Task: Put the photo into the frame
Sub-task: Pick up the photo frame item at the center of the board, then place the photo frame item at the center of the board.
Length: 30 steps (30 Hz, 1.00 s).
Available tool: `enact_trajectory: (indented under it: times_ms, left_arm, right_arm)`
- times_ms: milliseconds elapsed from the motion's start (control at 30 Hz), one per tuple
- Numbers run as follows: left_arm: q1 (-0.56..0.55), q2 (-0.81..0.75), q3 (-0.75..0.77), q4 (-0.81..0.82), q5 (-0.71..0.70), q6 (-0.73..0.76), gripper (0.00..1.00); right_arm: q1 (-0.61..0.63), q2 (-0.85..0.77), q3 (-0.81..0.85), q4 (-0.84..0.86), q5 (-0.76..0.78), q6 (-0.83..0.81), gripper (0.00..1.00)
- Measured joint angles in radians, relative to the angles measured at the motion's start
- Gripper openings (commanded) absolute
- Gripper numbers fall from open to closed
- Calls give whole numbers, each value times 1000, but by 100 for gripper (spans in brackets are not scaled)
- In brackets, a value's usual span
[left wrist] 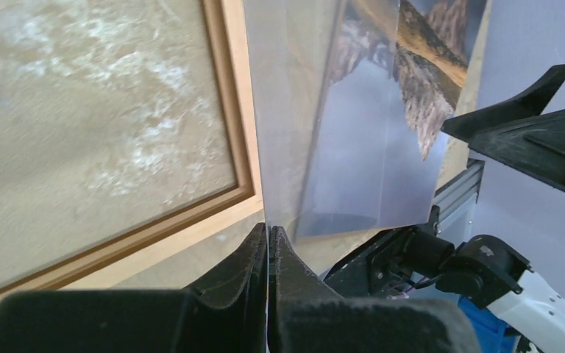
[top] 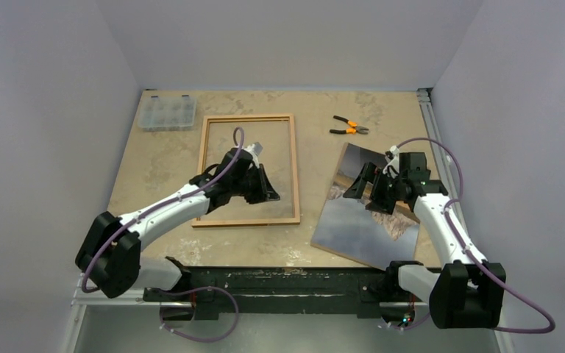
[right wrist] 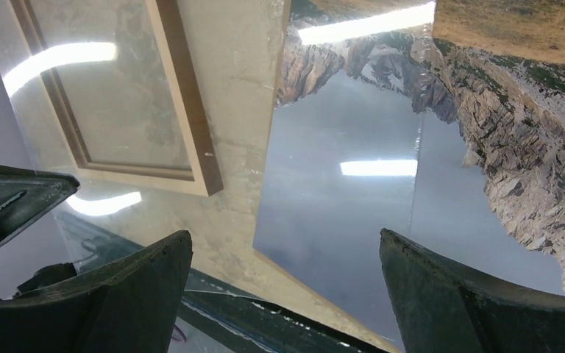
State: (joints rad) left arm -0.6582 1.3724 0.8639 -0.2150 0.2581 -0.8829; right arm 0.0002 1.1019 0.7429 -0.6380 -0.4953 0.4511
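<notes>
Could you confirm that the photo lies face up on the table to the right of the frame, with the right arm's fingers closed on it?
Not quite. The right gripper holds its fingers wide open over the photo, gripping nothing, as the right wrist view shows. The photo does lie face up to the right of the frame.
</notes>
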Motion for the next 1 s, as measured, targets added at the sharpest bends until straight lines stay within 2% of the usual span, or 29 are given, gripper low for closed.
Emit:
enact_trajectory:
  times_ms: [367, 400, 467, 533, 600, 667, 833, 1000]
  left_arm:
    - [47, -200, -143, -127, -137, 3, 0]
    - [51, -205, -143, -145, -145, 5, 4]
    - [56, -206, -143, -164, -160, 13, 18]
    - [56, -202, -142, -192, -176, 23, 40]
    - [57, -195, -140, -233, -200, 42, 75]
    - [57, -190, -131, -278, -229, 62, 97]
    - [57, -189, -66, -387, -316, 87, 100]
    - [57, -189, -53, -408, -337, 92, 100]
  right_arm:
    - [0, 48, -40, 27, -24, -8, 97]
    - [0, 52, -46, 30, -24, -9, 97]
    - [0, 60, -54, 35, -24, -10, 97]
    - [0, 67, -64, 45, -24, -10, 97]
    - [0, 73, -73, 55, -24, -10, 97]
    - [0, 79, -85, 64, -23, -10, 97]
    - [0, 90, -108, 88, -24, -6, 97]
    - [0, 111, -112, 105, -24, -6, 95]
